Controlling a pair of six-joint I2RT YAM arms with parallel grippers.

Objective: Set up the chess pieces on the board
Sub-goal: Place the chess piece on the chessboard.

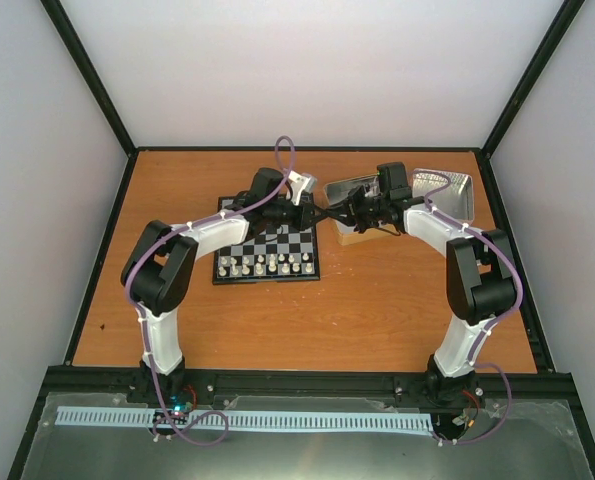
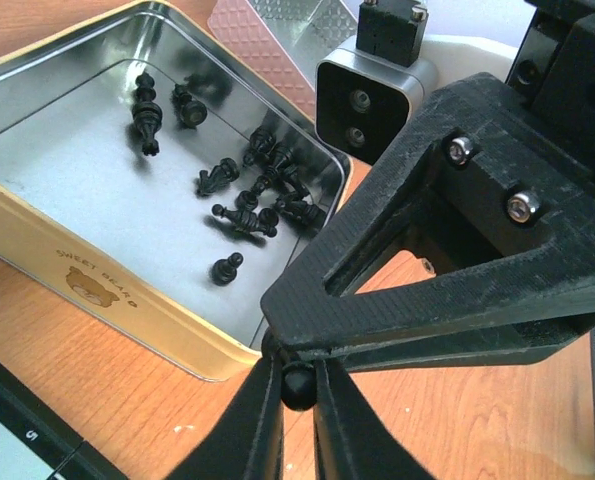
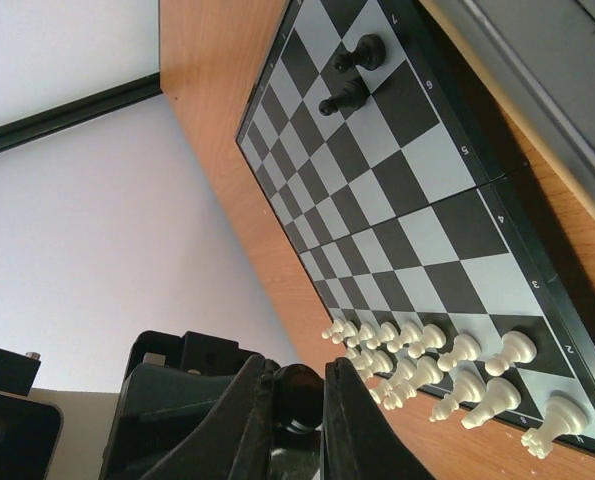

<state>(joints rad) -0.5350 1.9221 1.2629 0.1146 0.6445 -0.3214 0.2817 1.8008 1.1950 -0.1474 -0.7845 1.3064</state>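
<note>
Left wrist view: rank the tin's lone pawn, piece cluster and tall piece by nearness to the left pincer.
From the left pincer:
1. lone pawn, near side of the tin.
2. piece cluster, middle.
3. tall piece, far left.

Both arms, same build. Left arm and right arm had white link shells and bulky black joint housings. Bases were black.
Purple cable ran along each arm, held by small white ties.
Left gripper: matte black fingers with ridged printed texture.
Right gripper: same black plastic, with open triangular frame and two silver screws on body.
Wrist camera on right arm: silver-grey housing with rounded corners, two round lenses, black block above.
</note>
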